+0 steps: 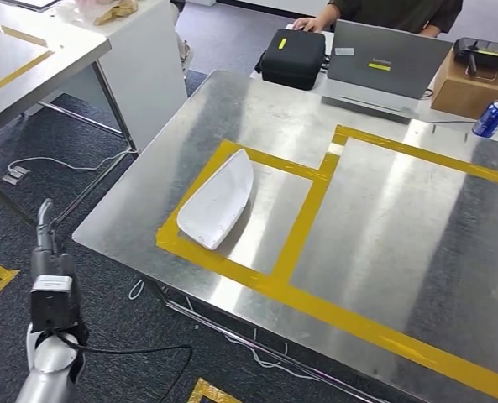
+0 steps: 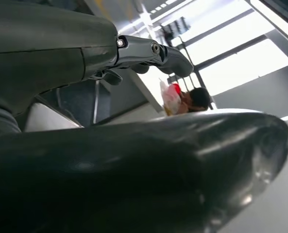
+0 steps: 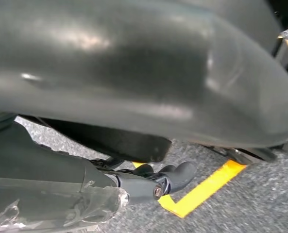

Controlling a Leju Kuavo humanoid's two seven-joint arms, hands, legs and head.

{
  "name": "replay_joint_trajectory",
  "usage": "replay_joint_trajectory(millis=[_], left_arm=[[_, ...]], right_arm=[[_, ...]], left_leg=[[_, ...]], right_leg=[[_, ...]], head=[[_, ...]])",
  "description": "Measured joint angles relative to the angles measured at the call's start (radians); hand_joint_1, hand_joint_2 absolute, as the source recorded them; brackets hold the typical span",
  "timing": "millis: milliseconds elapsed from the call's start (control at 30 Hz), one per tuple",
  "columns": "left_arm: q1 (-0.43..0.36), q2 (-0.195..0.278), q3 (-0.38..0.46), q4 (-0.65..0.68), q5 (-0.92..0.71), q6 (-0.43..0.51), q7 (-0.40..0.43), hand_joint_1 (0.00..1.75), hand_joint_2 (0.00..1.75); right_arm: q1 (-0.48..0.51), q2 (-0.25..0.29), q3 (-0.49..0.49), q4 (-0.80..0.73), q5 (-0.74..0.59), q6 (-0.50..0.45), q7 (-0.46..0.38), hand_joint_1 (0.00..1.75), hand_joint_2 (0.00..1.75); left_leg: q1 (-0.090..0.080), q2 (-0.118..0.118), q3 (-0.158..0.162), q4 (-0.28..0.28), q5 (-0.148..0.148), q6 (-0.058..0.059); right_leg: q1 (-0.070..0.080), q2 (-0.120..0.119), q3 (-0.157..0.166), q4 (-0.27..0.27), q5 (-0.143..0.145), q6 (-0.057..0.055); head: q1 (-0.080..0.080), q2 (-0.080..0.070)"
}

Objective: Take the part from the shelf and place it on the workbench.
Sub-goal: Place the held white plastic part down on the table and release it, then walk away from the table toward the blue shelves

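Observation:
The white curved part (image 1: 217,200) lies flat on the steel workbench (image 1: 385,235), inside the left yellow-taped rectangle (image 1: 296,243), and nothing touches it. My left hand (image 1: 45,252) hangs below and to the left of the bench's near corner, over the carpet, holding nothing. In the left wrist view, my left hand (image 2: 142,165) shows a thick thumb and straight dark fingers (image 2: 153,48) spread apart. In the right wrist view, my right hand (image 3: 142,77) hangs over the grey carpet with its fingers (image 3: 171,178) extended and nothing in them.
At the bench's far edge stand a black case (image 1: 293,57), a grey laptop (image 1: 385,63), a cardboard box (image 1: 471,84) and a blue can (image 1: 492,117); a person (image 1: 385,10) sits behind them. A white table (image 1: 43,50) stands to the left. Cables (image 1: 69,164) cross the carpet.

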Motion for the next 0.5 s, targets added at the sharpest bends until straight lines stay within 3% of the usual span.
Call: replay_joint_trajectory(millis=[67,100,133,200,233,300,400,433,500], left_arm=[[0.024,-0.031,0.148,0.006,0.038,-0.07,-0.034,0.0,0.0],[0.028,-0.047,0.222,0.014,0.035,-0.09,-0.043,0.0,0.0],[0.028,-0.06,0.29,0.027,0.027,-0.099,-0.048,0.0,0.0],[0.023,-0.08,0.411,0.07,0.011,-0.102,-0.053,0.0,0.0],[0.021,-0.088,0.467,0.096,0.007,-0.105,-0.058,0.0,0.0],[0.016,-0.097,0.556,0.137,0.004,-0.11,-0.068,0.0,0.0],[0.002,-0.109,0.64,0.188,-0.005,-0.103,-0.055,0.0,0.0],[-0.008,-0.109,0.668,0.223,-0.008,-0.096,-0.044,0.0,0.0],[-0.038,-0.097,0.743,0.344,-0.007,-0.079,-0.033,0.0,0.0]], right_arm=[[0.004,0.0,-0.009,0.0,0.0,0.0,0.001,0.0,0.0],[0.006,0.0,-0.012,0.0,0.0,0.0,0.001,0.0,0.0],[0.007,0.0,-0.016,0.0,0.0,0.0,0.002,0.0,0.0],[0.005,0.001,-0.023,0.0,0.001,0.0,0.002,0.0,0.0],[0.004,0.003,-0.026,0.0,0.002,0.001,0.002,0.0,0.0],[0.001,0.007,-0.029,0.0,0.003,0.002,0.002,0.0,0.0],[-0.002,0.008,-0.031,0.0,0.003,0.004,0.003,0.0,0.0],[-0.003,0.008,-0.031,0.0,0.004,0.006,0.003,0.0,0.0],[-0.006,0.008,-0.033,0.0,0.006,0.014,0.003,0.0,0.0]], left_leg=[[0.004,0.004,-0.003,0.0,0.003,-0.003],[0.007,0.005,-0.005,0.001,0.005,-0.007],[0.011,0.005,-0.006,0.001,0.007,-0.011],[0.019,0.003,-0.007,0.005,0.007,-0.023],[0.021,0.002,-0.01,0.009,0.007,-0.032],[0.02,0.0,-0.016,0.017,0.01,-0.048],[0.022,-0.003,-0.026,0.027,0.006,-0.064],[0.022,-0.005,-0.037,0.048,-0.015,-0.068],[0.022,-0.008,-0.084,0.151,-0.091,-0.07]], right_leg=[[-0.008,-0.002,-0.032,0.115,-0.05,0.011],[-0.011,-0.002,-0.027,0.13,-0.051,0.016],[-0.015,-0.003,-0.002,0.102,-0.033,0.021],[-0.021,-0.004,0.087,-0.033,0.01,0.033],[-0.021,-0.002,0.123,-0.089,0.022,0.032],[-0.018,0.002,0.147,-0.133,0.016,0.017],[-0.016,0.003,0.132,-0.128,0.022,-0.019],[-0.015,0.002,0.126,-0.129,0.027,-0.029],[-0.011,0.001,0.108,-0.131,0.04,-0.047]], head=[[0.001,0.0],[0.0,0.0],[0.001,0.0],[0.002,0.0],[0.003,0.0],[0.004,0.0],[-0.001,0.0],[-0.003,0.0],[-0.008,0.0]])
